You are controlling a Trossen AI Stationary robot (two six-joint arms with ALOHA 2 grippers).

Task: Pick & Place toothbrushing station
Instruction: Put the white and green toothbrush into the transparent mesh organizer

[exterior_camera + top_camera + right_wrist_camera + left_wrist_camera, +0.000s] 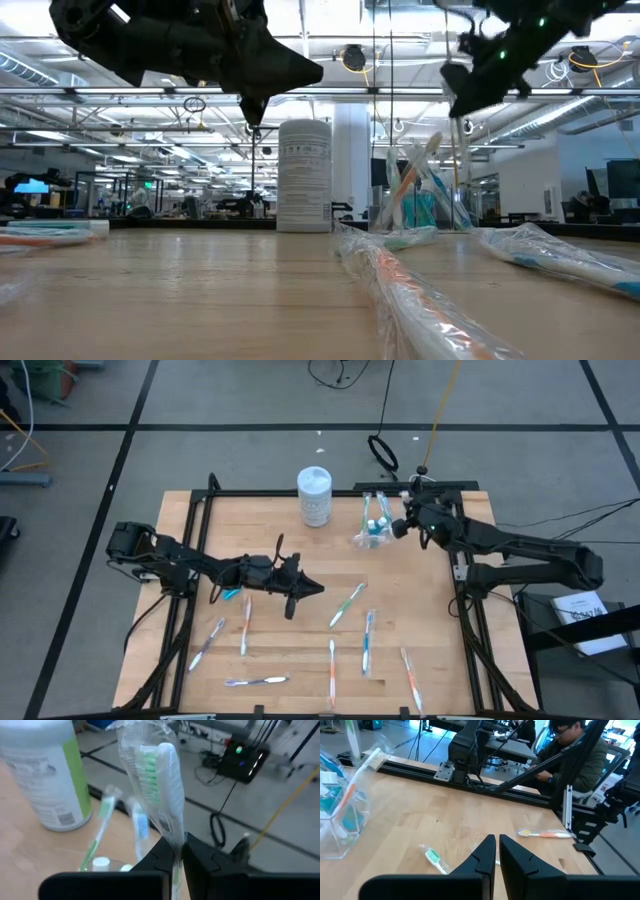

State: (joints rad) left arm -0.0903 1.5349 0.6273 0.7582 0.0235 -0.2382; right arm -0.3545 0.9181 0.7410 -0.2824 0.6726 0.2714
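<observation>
**Right claw dropping a wrapped brush into the cup**

The right claw (179, 851) is pinching a wrapped toothbrush (162, 785), green and white bristles up, w/ jaws closed on the handle. In the high view it's hanging at the far side of the tabletop (270, 540), just beside the clear cup (372, 535), which is already holding a few brushes and two small blue bottles. The white canister (314, 496) is standing near, on the cup's left.

To do this bit well, I reckon: keep the brush close to upright, get the handle end centred over the cup's mouth before lowering, and go slow, since the brushes inside are leaning across the opening and the light cup could tip if knocked. Release only once the handle is well inside.

The left claw (497, 851) is closed on nothing, hovering over mid-tabletop. Several wrapped brushes are lying scattered on the near half, e.g. a green one (347, 604) and an orange one (410, 678).
</observation>
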